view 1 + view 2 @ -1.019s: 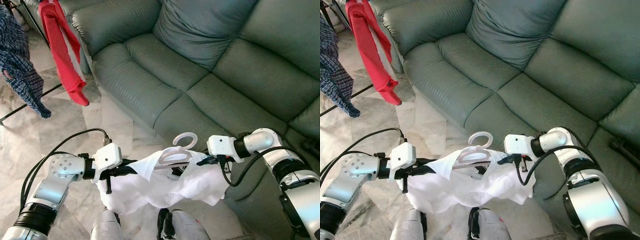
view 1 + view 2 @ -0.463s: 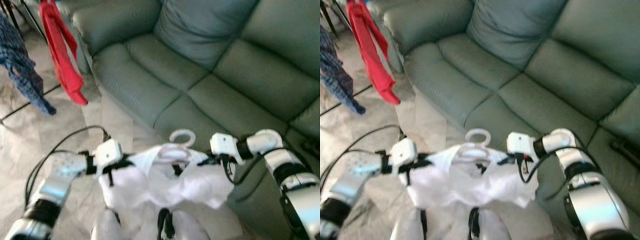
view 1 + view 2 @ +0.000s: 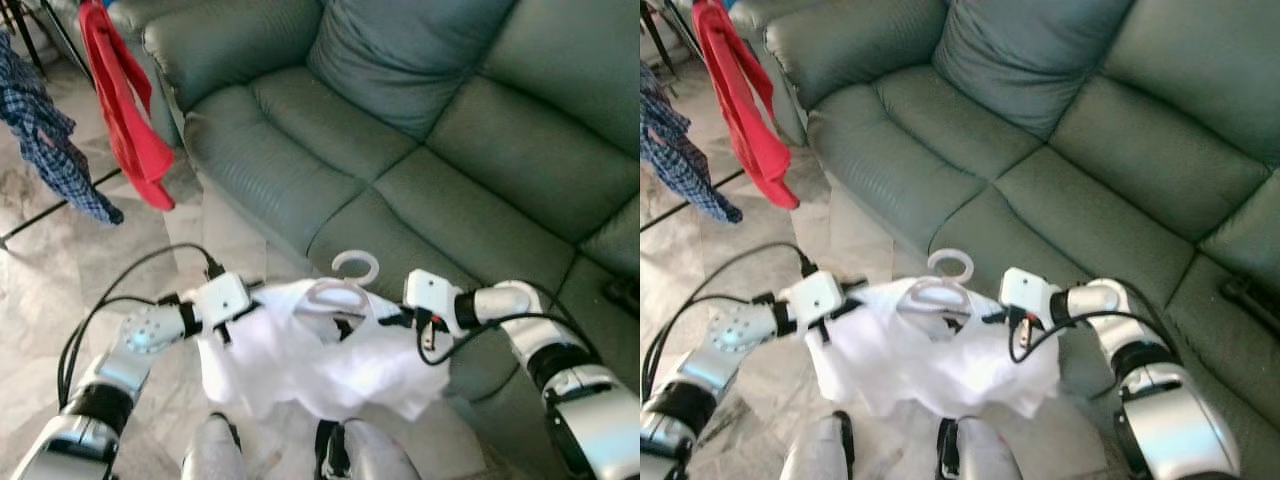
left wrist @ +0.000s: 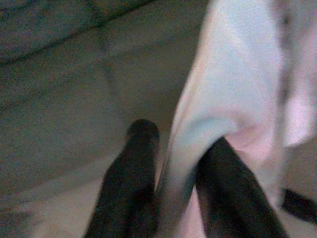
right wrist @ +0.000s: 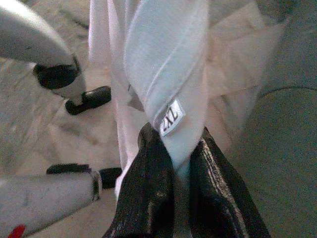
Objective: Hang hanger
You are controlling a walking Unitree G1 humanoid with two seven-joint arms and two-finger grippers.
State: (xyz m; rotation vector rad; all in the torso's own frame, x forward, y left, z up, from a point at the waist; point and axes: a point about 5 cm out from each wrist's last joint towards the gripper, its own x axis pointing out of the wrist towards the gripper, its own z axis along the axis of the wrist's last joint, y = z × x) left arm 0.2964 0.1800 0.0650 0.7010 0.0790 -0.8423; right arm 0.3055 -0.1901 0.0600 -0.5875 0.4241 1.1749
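A wide grey-green leather sofa (image 3: 420, 120) fills the scene from twelve to three o'clock, and pale marble floor (image 3: 60, 260) spreads toward nine. At ten to eleven o'clock a black drying rack (image 3: 60, 40) carries a red garment (image 3: 125, 110) and a blue checked shirt (image 3: 50, 140).

At six o'clock, a white cotton shirt (image 3: 320, 350) is stretched between the two arms, already threaded on a pale plastic hanger (image 3: 340, 293) whose hook stands up above the collar.

The left gripper (image 4: 173, 198) is open around a fold of the shirt, and the right gripper (image 5: 181, 168) is pinched on the collar by its size label.

By my reading, dressing the hanger is done; carrying it to the rack and hooking it on remains, with the rack well apart.
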